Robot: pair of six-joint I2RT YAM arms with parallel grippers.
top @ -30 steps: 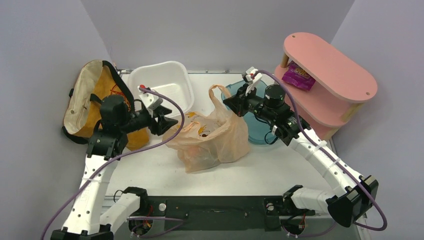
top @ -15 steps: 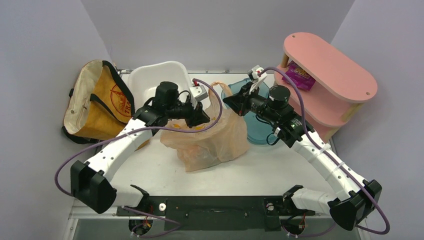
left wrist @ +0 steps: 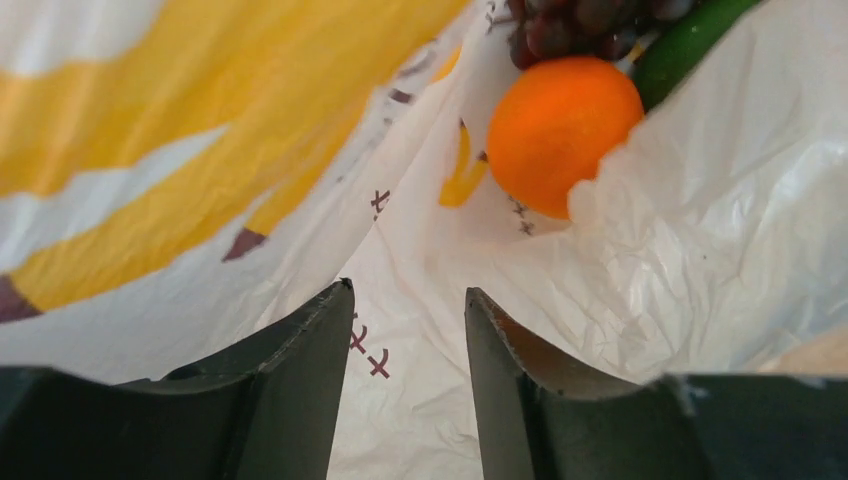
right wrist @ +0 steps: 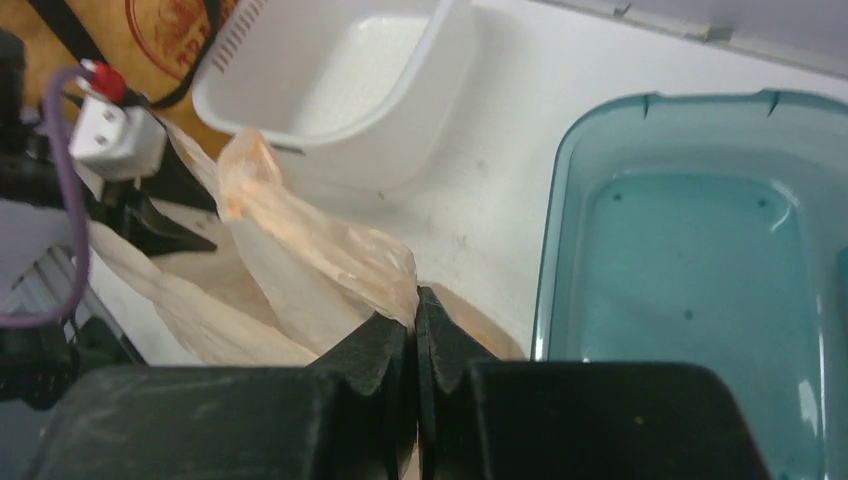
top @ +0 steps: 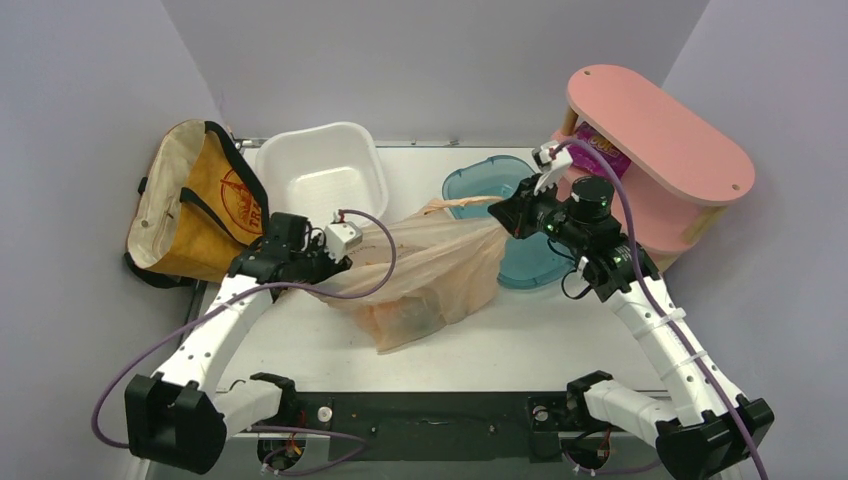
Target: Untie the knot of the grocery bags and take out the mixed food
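Pale lavender walls (top: 420,60) close in a white tabletop (top: 530,335). The arms' bases are bolted at its near edge.

The peach plastic bag (top: 440,270) lies at the middle of the tabletop, drawn out into a long shape between the two arms. The right gripper (right wrist: 414,300) is pressed together on one of the bag's loop handles, holding it up above the near left rim of the teal tub (top: 480,185).

The left gripper (left wrist: 407,290) is at the bag's left end, its fingers spread with crinkled printed film showing in the gap. Whether they touch the film cannot be told. Beyond those fingers, inside the bag, an orange (left wrist: 560,130) rests against the film. Dark red grapes (left wrist: 570,25) and a green piece of produce (left wrist: 690,40) lie just past it.

The mustard canvas tote (top: 185,210), with black straps and a red round logo, leans at the far left edge. A white tub (top: 320,170) stands just right of it. At the far right is a pink two-tier shelf (top: 650,120), with a purple packet (top: 600,152) on its lower level.
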